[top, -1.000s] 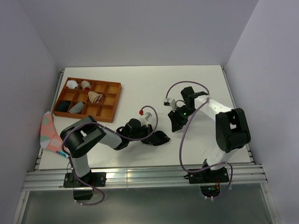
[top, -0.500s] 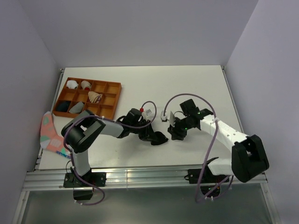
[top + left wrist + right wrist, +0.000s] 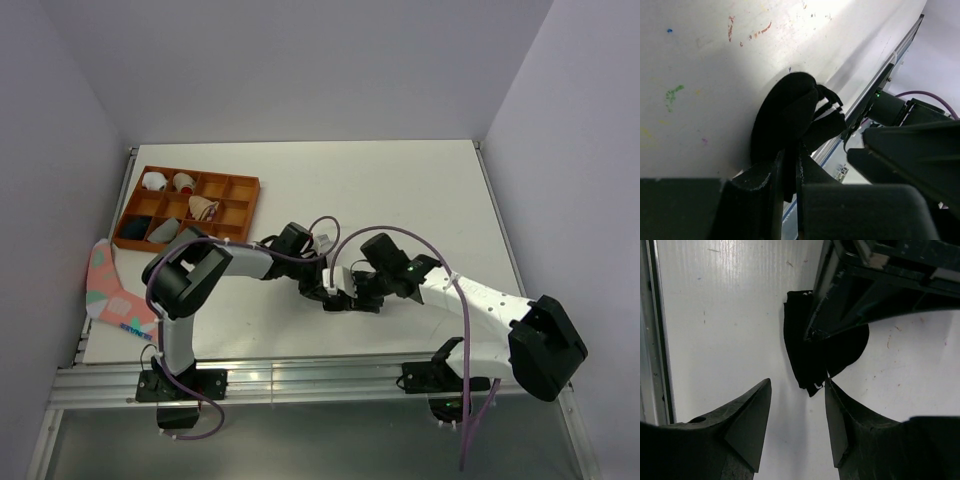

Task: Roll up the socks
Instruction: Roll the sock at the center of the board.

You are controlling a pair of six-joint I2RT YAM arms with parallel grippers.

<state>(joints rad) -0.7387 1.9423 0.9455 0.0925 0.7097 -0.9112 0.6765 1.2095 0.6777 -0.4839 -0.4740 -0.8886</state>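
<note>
A black sock (image 3: 336,303) lies bunched on the white table near its front edge, between the two arms. My left gripper (image 3: 322,285) is shut on it. In the left wrist view a fold of the black sock (image 3: 785,115) is pinched between the narrow jaws of the left gripper (image 3: 788,175). My right gripper (image 3: 796,390) is open and low over the table, just short of the black sock (image 3: 807,352). Its right fingertip (image 3: 832,395) touches the lower end of the sock. The left gripper's finger (image 3: 840,305) crosses above the sock. The tan sock cannot be made out with certainty.
An orange compartment tray (image 3: 240,215) stands at the back left and holds several small bundles, one tan and maroon (image 3: 203,208). A pink sock (image 3: 105,285) hangs at the table's left edge. The metal rail (image 3: 655,330) of the front edge runs close to the right gripper.
The right arm has swung down and left from mid-table to the black sock, and its jaws have widened. The left gripper has stayed in place, still pinching the sock.
</note>
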